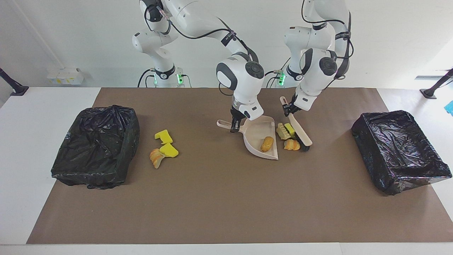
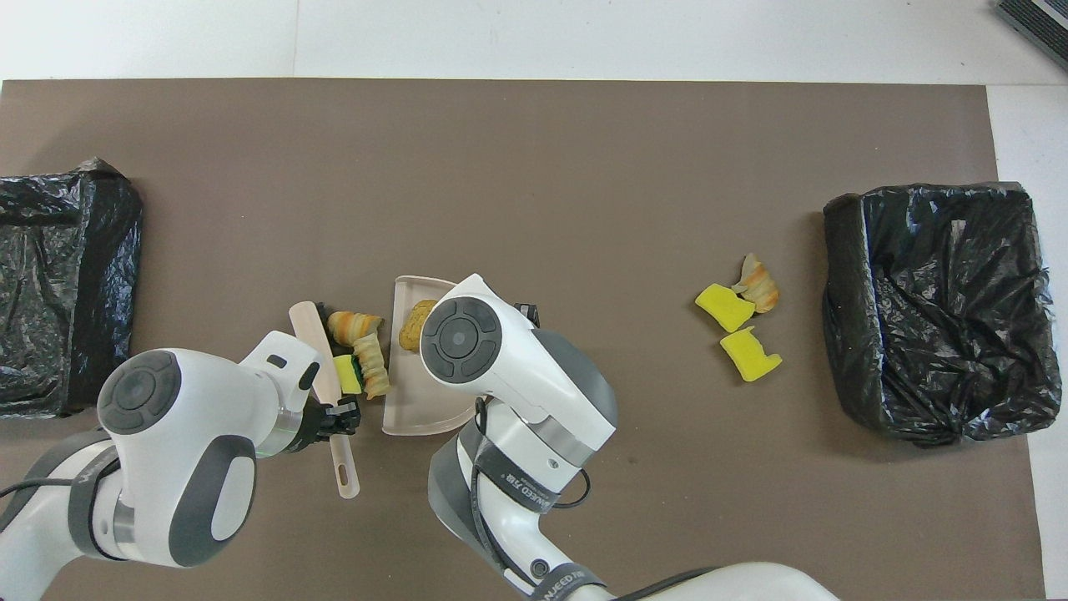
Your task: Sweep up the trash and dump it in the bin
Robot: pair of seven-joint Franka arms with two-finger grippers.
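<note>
My right gripper (image 1: 234, 124) is shut on the handle of the beige dustpan (image 1: 260, 131), which rests on the mat and holds one tan lump of trash (image 1: 267, 143). My left gripper (image 1: 287, 109) is shut on the handle of a beige brush (image 1: 300, 132) whose dark bristles touch the mat. Three trash scraps, a bread lump (image 1: 282, 131), a yellow-green sponge (image 1: 290, 130) and an orange lump (image 1: 292, 144), lie between the brush and the dustpan's open edge (image 2: 392, 367). Two yellow sponge chunks (image 1: 169, 150) and a bread scrap (image 1: 155, 158) lie toward the right arm's end.
A bin lined with black plastic (image 1: 97, 145) stands at the right arm's end of the brown mat, another bin (image 1: 400, 150) at the left arm's end. In the overhead view the right arm's wrist (image 2: 467, 342) covers much of the dustpan.
</note>
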